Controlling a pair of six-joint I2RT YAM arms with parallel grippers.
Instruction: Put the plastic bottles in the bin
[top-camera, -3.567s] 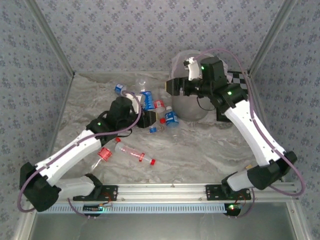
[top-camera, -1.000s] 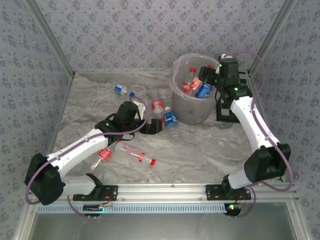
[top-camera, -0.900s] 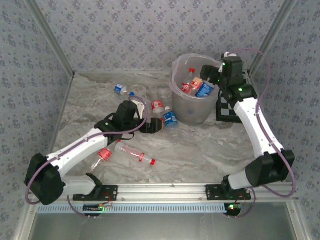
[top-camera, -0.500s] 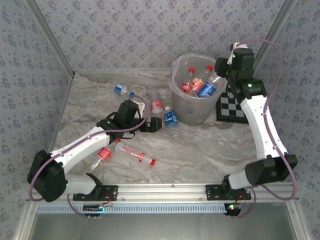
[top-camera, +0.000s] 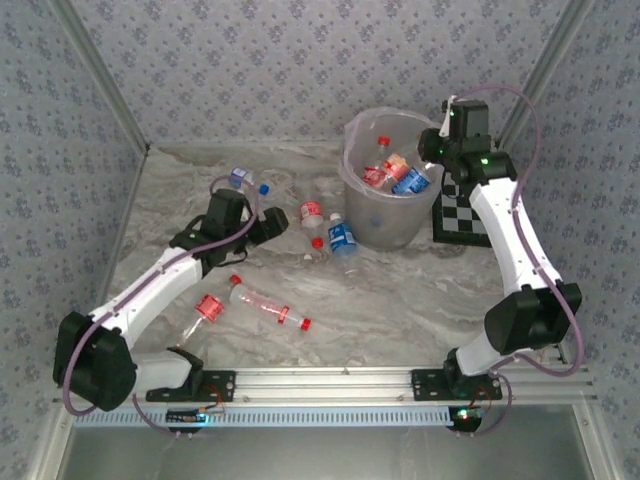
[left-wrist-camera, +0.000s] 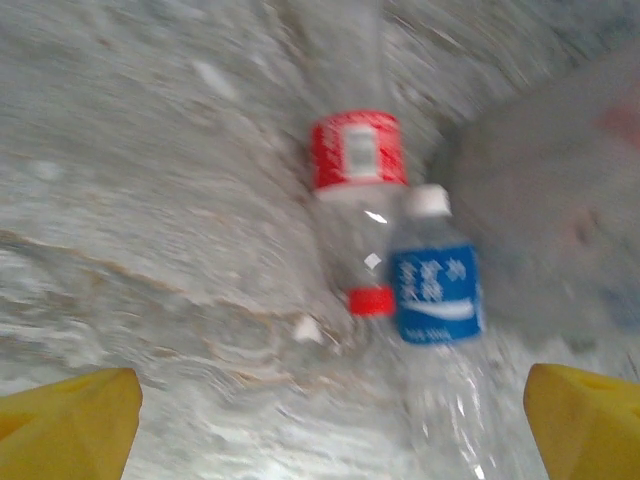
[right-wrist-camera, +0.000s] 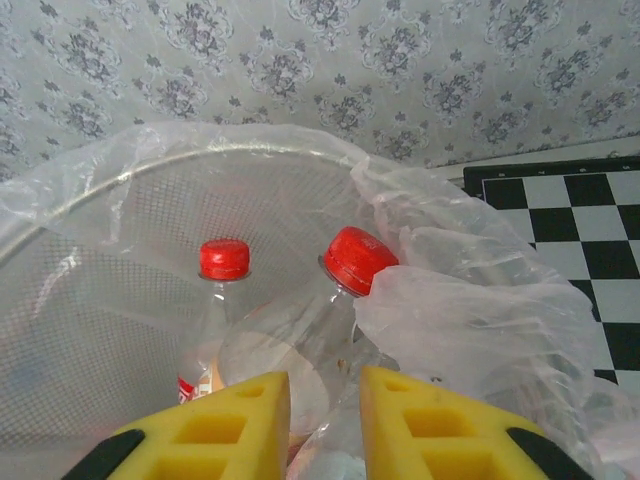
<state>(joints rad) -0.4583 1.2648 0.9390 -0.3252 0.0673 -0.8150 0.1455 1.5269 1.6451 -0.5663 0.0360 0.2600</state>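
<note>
2 clear plastic bottles lie nearest on the marbled grey surface (top-camera: 420, 300), well left of the round grey translucent bin (top-camera: 390, 225): a long red-capped bottle (top-camera: 258, 300) and a crumpled red-topped bottle (top-camera: 209, 306). Closer to the bin, the left gripper (top-camera: 272, 222) hangs wide open, facing a red-labelled bottle (left-wrist-camera: 356, 190) and a blue-labelled bottle (left-wrist-camera: 435, 285) lying just beside the bin's wall. At its right rim the right gripper (right-wrist-camera: 325, 420) is slightly open above red-capped bottles inside (right-wrist-camera: 350, 260).
</note>
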